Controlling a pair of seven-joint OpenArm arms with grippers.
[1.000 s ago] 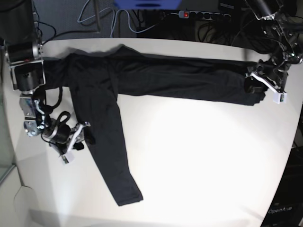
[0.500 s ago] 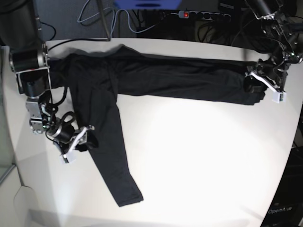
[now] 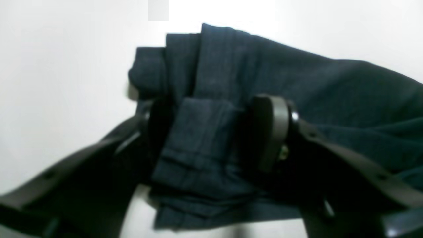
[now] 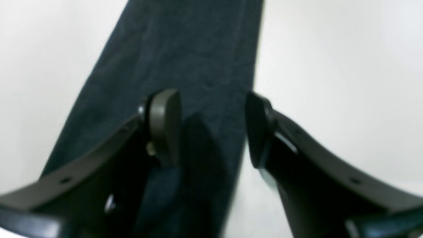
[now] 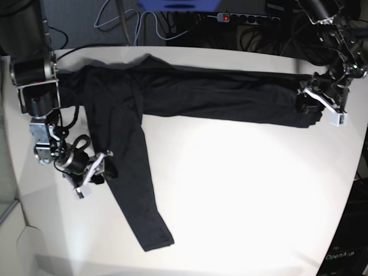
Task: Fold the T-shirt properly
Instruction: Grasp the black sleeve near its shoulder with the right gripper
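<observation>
The black T-shirt (image 5: 218, 98) lies stretched along the back of the white table (image 5: 247, 201), with one long sleeve (image 5: 135, 195) running toward the front left. My left gripper (image 5: 313, 108) is at the shirt's right end. In the left wrist view it (image 3: 211, 132) stands open, with a flat folded piece of the shirt (image 3: 330, 86) between its fingers. My right gripper (image 5: 104, 168) is at the sleeve's left edge. In the right wrist view it (image 4: 213, 129) is open low over the sleeve (image 4: 185, 49), one finger over cloth, the other at its edge.
A power strip (image 5: 247, 18) and cables (image 5: 123, 23) lie behind the table's back edge. The right arm's base (image 5: 35, 80) stands at the table's left, next to the shirt's shoulder. The table's curved right edge (image 5: 357, 172) is near the left gripper.
My right gripper has moved a little to the right, onto the sleeve's edge. The left arm and the shirt have not moved.
</observation>
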